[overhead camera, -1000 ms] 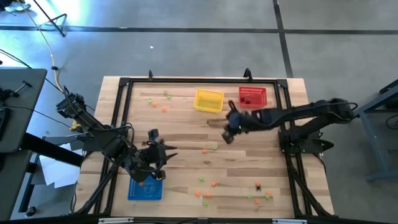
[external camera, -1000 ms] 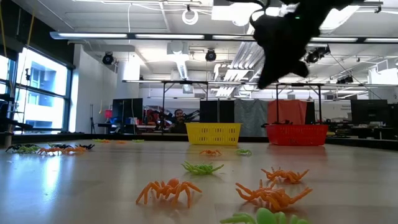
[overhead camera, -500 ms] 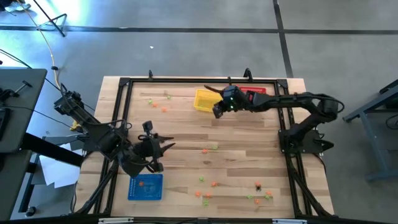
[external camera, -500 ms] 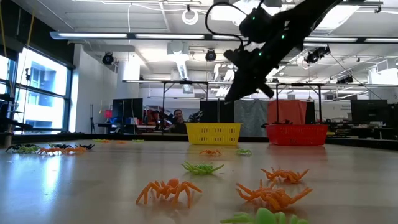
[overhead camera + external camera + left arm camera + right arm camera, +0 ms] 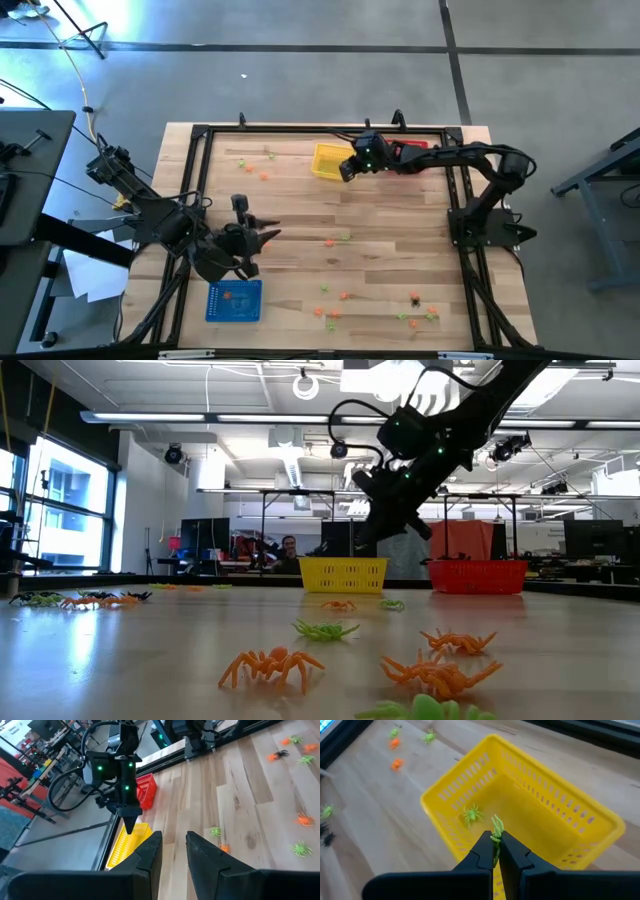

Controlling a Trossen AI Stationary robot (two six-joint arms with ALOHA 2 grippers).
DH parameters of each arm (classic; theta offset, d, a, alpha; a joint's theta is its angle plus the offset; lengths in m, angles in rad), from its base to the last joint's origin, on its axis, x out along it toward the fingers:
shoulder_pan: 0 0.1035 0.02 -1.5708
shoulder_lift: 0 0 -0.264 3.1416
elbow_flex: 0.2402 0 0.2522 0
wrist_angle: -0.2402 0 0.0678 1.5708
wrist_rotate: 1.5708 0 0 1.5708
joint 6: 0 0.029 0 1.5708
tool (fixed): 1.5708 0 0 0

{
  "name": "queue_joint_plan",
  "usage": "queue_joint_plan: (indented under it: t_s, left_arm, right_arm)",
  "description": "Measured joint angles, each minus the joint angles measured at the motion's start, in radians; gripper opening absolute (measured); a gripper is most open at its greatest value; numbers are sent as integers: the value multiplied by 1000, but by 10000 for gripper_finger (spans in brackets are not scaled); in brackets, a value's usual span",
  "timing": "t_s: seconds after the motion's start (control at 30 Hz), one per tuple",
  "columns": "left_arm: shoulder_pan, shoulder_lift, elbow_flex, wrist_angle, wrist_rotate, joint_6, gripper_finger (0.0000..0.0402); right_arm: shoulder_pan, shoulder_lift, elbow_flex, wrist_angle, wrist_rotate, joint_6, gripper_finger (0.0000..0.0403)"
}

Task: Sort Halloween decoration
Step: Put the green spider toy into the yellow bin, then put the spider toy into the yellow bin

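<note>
Hovering over my bench [image 5: 300, 210] above the yellow basket [image 5: 520, 815], my right tool [image 5: 495, 851] is pinched tight on a light green spider [image 5: 496, 831]; next, release. Left tool [image 5: 172, 851], half-open and empty, waits near the blue basket [image 5: 234, 301].

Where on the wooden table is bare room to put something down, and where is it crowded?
Bare wood lies between the yellow mesh basket and the two spiders at mid-table, and in front of the red mesh basket. The near right corner is crowded with small plastic spiders. The blue mesh basket fills the near left.
</note>
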Motion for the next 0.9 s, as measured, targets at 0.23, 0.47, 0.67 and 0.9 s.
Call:
queue_joint_plan:
  t_s: [0.23,0.47,0.67,0.9]
  left_arm:
    - [0,0,0,1,65,0,74]
    - [0,1,0,1,157,0,74]
    - [0,1,0,1,216,0,74]
    - [0,1,-1,1,236,0,74]
  right_arm:
    - [0,0,0,0,-17,-14,1]
    - [0,0,0,-1,-17,-42,42]
    - [0,0,1,-2,-17,-46,100]
    - [0,-38,1,-54,-86,-47,112]
